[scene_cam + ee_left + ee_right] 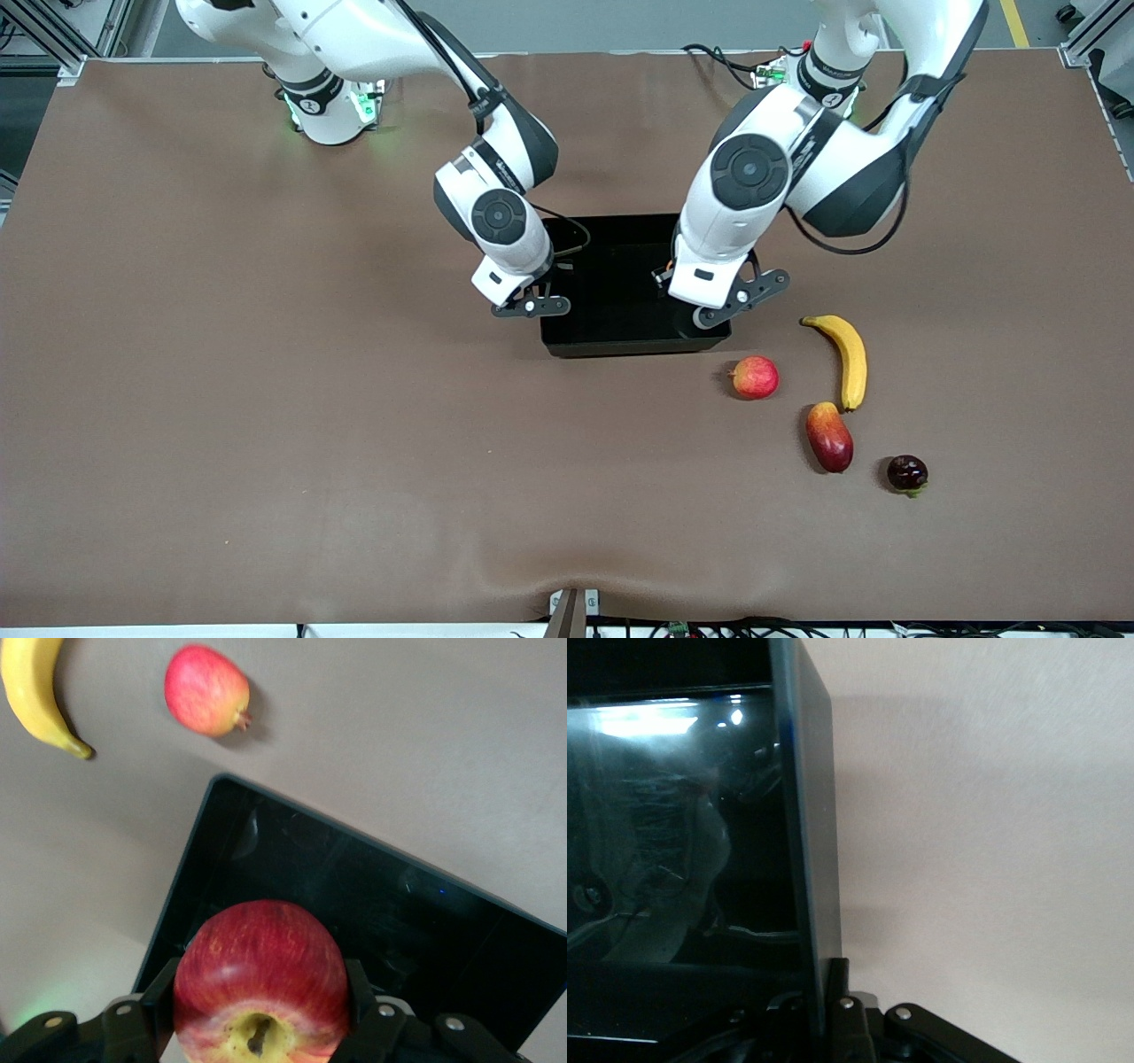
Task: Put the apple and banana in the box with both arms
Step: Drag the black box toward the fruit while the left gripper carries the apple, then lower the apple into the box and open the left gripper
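Now our left gripper (257,1028) clamps the apple (261,979) over the box (611,292); it's firm, smooth, best pinched across its widest part. Our right gripper (824,1014) pinches the box's wall. The banana (849,354) lies beside the box.

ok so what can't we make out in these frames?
- Front view: the apple, shut in the left gripper over the box, is hidden under that wrist.
- Left wrist view: part of the apple is cut off by the frame edge.
- Right wrist view: box floor lost in glare beside the right gripper at its wall.
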`<state>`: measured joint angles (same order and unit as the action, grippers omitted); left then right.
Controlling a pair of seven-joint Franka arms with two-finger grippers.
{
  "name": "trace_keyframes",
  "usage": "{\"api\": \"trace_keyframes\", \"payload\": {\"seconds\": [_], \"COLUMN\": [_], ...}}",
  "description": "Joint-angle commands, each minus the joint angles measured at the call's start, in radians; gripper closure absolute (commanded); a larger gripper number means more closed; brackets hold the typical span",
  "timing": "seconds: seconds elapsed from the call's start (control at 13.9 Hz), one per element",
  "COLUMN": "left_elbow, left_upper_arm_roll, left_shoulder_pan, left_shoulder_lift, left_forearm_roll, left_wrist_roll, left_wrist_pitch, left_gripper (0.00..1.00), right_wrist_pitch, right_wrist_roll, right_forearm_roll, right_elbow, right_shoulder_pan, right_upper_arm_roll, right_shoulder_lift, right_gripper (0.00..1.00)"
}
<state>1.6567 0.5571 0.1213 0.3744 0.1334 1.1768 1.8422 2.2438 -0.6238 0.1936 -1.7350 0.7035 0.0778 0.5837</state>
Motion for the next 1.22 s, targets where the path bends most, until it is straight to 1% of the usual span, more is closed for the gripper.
{"api": "trace_keyframes", "payload": {"seconds": [0.0,0.07,0.14,0.36,0.57,0.72,0.86,0.93,1.08,1.15], "left_elbow": [0.15,0.207,0.242,0.333,0.393,0.445,0.471,0.477,0.477,0.477], "left_upper_arm_roll": [0.004,0.004,0.006,0.006,0.006,0.004,0.003,0.001,0.0,-0.002], "left_shoulder_pan": [0.0,0.0,0.0,0.015,0.027,0.031,0.035,0.029,0.023,0.021], "left_shoulder_lift": [-0.005,-0.011,-0.011,-0.009,0.0,0.001,0.02,0.031,0.061,0.07], "left_forearm_roll": [-0.009,-0.009,-0.008,0.0,0.003,0.005,0.012,0.037,0.08,0.083], "left_wrist_roll": [0.058,0.067,0.084,0.102,0.119,0.119,0.119,0.121,0.129,0.138], "left_wrist_pitch": [0.15,0.205,0.244,0.316,0.347,0.388,0.439,0.46,0.479,0.497], "left_gripper": [1.0,1.0,1.0,1.0,1.0,1.0,1.0,1.0,1.0,1.0], "right_wrist_pitch": [0.055,0.066,0.066,0.063,0.063,0.056,0.046,0.033,0.002,-0.024], "right_wrist_roll": [-0.062,-0.079,-0.083,-0.094,-0.119,-0.119,-0.117,-0.106,-0.096,-0.061], "right_forearm_roll": [0.003,0.003,0.003,0.003,0.003,0.003,0.004,0.004,0.003,0.003], "right_elbow": [0.034,0.035,0.037,0.041,0.06,0.058,0.058,0.058,0.058,0.055], "right_shoulder_pan": [0.036,0.037,0.037,0.036,0.03,0.021,-0.004,-0.022,-0.059,-0.085], "right_upper_arm_roll": [-0.012,-0.013,-0.015,-0.016,-0.016,-0.016,-0.016,-0.016,-0.016,-0.016], "right_shoulder_lift": [0.042,0.047,0.047,0.036,0.031,0.004,-0.028,-0.048,-0.08,-0.096], "right_gripper": [1.0,0.74,0.01,0.0,0.0,0.0,0.0,0.0,0.0,0.0]}}
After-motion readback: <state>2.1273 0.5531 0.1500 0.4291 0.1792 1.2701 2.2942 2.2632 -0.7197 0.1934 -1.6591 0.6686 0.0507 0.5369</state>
